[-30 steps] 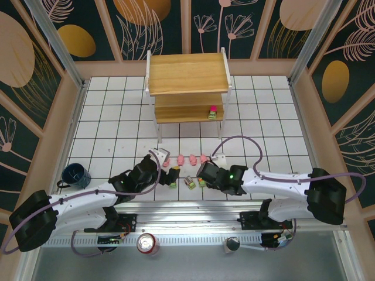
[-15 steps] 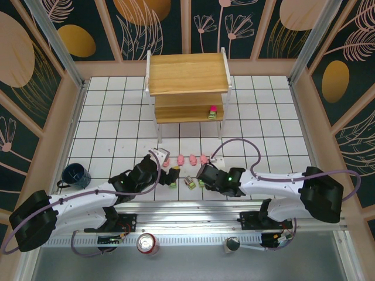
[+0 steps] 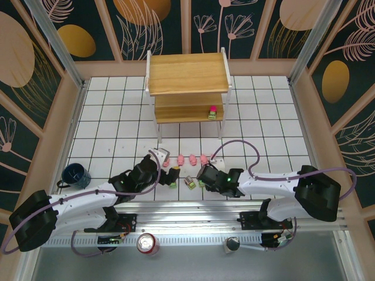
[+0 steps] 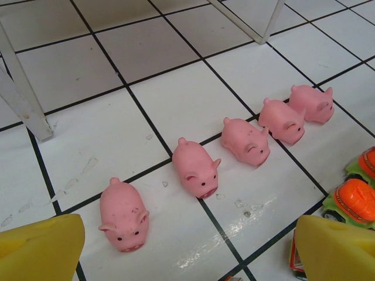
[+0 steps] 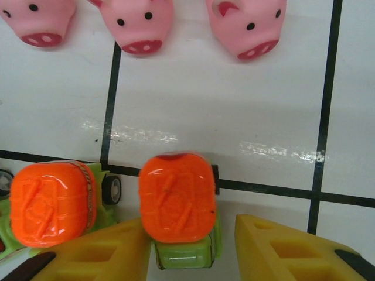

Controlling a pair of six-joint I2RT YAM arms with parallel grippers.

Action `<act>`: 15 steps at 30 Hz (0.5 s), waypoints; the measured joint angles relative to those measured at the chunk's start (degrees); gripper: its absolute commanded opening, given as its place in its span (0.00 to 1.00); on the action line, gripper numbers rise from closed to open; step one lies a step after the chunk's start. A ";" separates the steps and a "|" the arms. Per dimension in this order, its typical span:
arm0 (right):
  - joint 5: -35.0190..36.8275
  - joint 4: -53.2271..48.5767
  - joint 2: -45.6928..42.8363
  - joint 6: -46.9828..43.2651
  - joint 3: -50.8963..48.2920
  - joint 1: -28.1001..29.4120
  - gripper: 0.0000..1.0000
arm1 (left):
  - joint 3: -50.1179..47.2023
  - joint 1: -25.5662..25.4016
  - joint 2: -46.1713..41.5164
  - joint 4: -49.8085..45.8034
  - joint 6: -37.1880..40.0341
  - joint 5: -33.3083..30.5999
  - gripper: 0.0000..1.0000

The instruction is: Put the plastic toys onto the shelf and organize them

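Both arms low, reaching inward; left end effector point(image 4: 187, 252) fingers spread wide, right end effector point(image 5: 193, 249) fingers parted.

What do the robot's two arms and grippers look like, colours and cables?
Both the left arm and right arm have white links, black joints and a purple cable looping alongside. A green light glows near the right wrist. The left gripper and right gripper have yellow wedge fingers.
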 measured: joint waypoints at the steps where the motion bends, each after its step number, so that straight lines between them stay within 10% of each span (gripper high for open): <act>1: -0.09 0.17 0.11 0.00 -0.13 -0.02 0.42 | 0.00 0.00 0.00 0.00 0.00 0.00 0.92; 15: -0.85 2.60 2.16 -0.44 -0.52 -0.07 0.39 | 0.02 0.00 0.00 0.00 0.00 0.00 0.92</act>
